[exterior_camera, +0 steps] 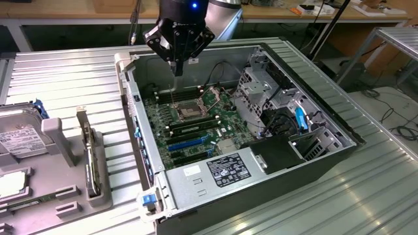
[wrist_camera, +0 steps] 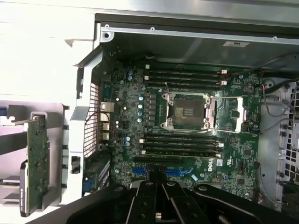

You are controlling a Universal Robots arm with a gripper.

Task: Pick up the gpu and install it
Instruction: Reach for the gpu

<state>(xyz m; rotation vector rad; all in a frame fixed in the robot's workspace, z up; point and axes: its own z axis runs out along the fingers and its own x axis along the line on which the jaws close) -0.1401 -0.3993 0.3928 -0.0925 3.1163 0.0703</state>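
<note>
Black robot gripper (exterior_camera: 176, 70) is hanging in the upper middle of the exterior view, over the far end of the open dark-and-silver computer case (exterior_camera: 274, 188), which is lying on its side on the ribbed metal table (exterior_camera: 65, 83). Its fingers are pressing together with nothing between them. In the wrist view the gripper (wrist_camera: 158, 186) is pointing down at the green motherboard (wrist_camera: 140, 135), near the square silver processor socket (wrist_camera: 189, 111).

The gpu (exterior_camera: 86, 152), a slim dark greenish card with a silver metal end bracket, is standing on its edge in a grey plastic holder (exterior_camera: 98, 169) at the lower left of the exterior view, outside the case and well apart from the gripper. The wrist view is showing the gpu (wrist_camera: 37, 158) beside the case's perforated rear wall. A boxy silver hard drive with a white label (exterior_camera: 19, 139) is sitting at the exterior view's left edge, beside the holder.
</note>
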